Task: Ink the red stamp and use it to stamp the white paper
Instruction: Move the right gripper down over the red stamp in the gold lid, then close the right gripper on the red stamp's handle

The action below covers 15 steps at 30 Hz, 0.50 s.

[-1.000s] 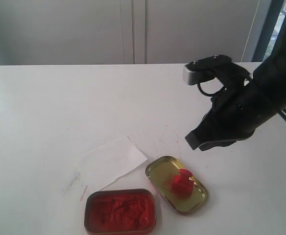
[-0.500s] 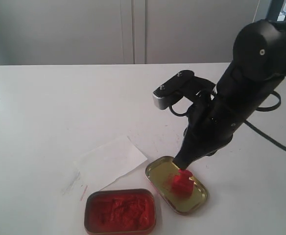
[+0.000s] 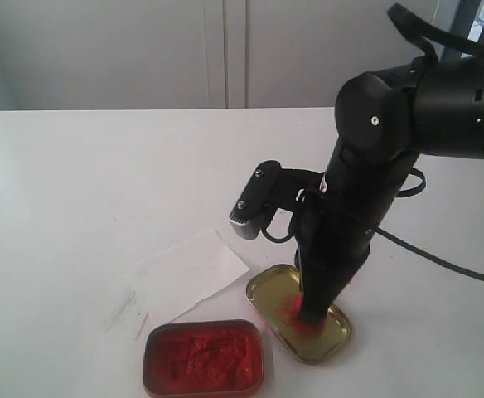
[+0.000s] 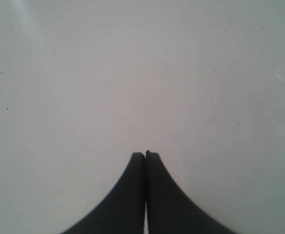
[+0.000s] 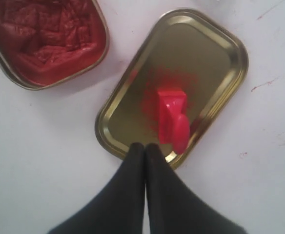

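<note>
While the left hand [image 4: 145, 156] is shut tight over the counter [image 4: 84, 73], holding nothing, the paper [image 3: 191, 274] lies flat near the tin [image 3: 204, 358] of red ink. Right of them sits the lid [image 5: 196, 53], with the stamp [image 5: 172, 114] inside it. The right hand [image 5: 145, 146] is low over the lid's edge, fingers pressed together and empty. I think it could bump the stamp over or push the lid, because shut fingers cannot grab. The stamp is just beside the fingertips, not between them.
</note>
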### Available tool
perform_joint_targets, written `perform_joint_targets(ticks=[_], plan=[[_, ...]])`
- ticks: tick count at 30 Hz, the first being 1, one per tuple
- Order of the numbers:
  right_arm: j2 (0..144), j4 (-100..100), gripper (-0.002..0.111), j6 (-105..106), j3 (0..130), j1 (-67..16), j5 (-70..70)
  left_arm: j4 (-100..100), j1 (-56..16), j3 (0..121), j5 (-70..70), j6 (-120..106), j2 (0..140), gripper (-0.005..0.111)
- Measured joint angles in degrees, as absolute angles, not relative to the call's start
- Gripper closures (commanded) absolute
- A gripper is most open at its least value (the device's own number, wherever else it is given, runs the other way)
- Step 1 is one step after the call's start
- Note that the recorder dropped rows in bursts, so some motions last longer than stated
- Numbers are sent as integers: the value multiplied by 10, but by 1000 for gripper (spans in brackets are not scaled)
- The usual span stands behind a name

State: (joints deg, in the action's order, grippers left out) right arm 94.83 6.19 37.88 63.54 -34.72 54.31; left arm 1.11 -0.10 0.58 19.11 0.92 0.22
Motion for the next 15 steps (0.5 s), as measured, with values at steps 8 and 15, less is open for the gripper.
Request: perform_joint_targets(ticks=[8, 15], plan=[[951, 41, 84, 381, 635, -347, 532, 11, -1, 6, 191, 9, 2, 107], [957, 40, 74, 400, 635, -347, 514, 11, -1, 6, 191, 9, 2, 107]])
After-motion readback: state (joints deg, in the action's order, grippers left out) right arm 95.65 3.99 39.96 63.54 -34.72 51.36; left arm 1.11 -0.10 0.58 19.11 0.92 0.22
